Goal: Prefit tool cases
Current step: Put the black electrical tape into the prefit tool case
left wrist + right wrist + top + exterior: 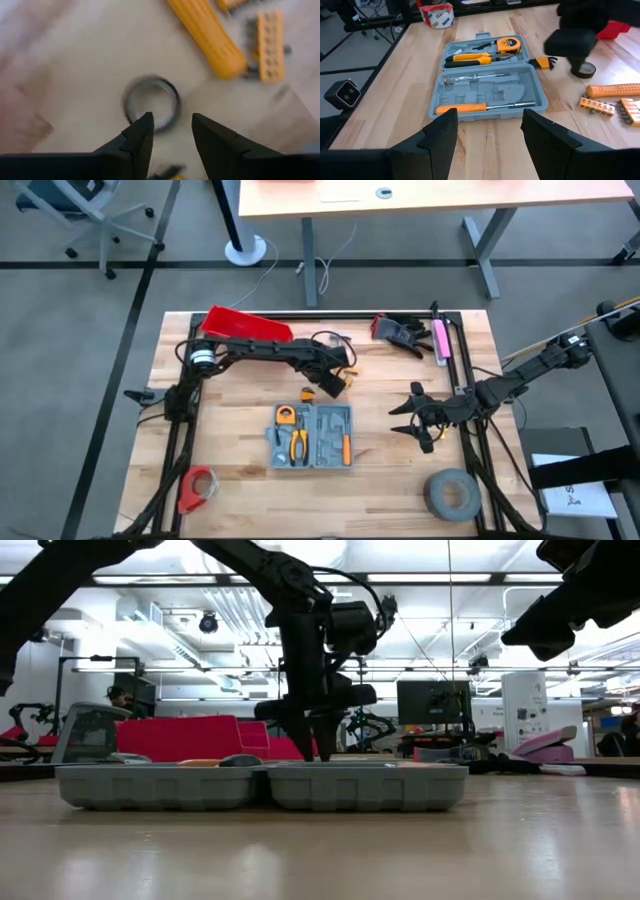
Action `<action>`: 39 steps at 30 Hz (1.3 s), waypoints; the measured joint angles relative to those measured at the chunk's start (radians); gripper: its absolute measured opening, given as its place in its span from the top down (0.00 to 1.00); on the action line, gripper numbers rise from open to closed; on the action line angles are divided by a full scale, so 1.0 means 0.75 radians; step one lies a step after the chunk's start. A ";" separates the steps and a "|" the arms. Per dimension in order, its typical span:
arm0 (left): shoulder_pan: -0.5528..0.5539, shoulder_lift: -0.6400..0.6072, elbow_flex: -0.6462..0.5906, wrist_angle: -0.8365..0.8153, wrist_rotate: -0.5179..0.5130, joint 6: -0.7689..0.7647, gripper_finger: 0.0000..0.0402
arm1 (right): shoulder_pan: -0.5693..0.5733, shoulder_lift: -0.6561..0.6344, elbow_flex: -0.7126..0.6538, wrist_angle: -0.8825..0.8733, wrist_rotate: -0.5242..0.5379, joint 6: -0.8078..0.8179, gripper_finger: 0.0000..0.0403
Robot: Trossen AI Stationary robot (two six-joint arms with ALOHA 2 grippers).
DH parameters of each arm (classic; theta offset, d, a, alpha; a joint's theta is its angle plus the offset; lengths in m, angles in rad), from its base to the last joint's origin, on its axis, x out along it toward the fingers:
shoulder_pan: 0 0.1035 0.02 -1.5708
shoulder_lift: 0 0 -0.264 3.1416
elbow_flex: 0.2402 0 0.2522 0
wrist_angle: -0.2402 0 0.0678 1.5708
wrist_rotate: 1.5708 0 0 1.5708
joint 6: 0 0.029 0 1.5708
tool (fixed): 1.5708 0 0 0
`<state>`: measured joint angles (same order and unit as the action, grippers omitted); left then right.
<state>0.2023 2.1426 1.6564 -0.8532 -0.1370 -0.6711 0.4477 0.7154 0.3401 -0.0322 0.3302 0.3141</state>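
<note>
Lay open and flat near the table's middle: tool case (313,437), partly filled with tools. Hovered just behind it over a small black ring (151,102): left gripper (170,132), fingers parted, grasping nothing. Waited right of the case: right gripper (412,420), half open and empty.

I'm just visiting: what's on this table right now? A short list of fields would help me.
Tool case: open flat mid-table, holding pliers, tape measure, screwdriver
Left gripper: fingers apart above a small black tape roll, beyond the case
Right gripper: open, waiting right of the case
Loose parts: yellow handle, bit holder
Elsewhere: red bin, grey tape roll
</note>
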 joint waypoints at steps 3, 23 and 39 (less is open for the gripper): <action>0.006 0.000 0.000 0.007 -0.039 0.000 0.63 | 0.000 0.000 0.000 -0.002 -0.002 0.000 0.51; 0.007 0.074 -0.001 -0.026 0.101 0.085 0.71 | 0.000 0.000 0.000 0.009 -0.012 -0.015 0.51; 0.008 0.073 0.024 -0.068 0.140 0.111 0.97 | 0.000 0.000 0.000 0.010 -0.022 -0.010 0.51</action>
<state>0.2085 2.1971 1.6745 -0.9040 -0.0318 -0.5880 0.4477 0.7153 0.3401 -0.0248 0.3138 0.3068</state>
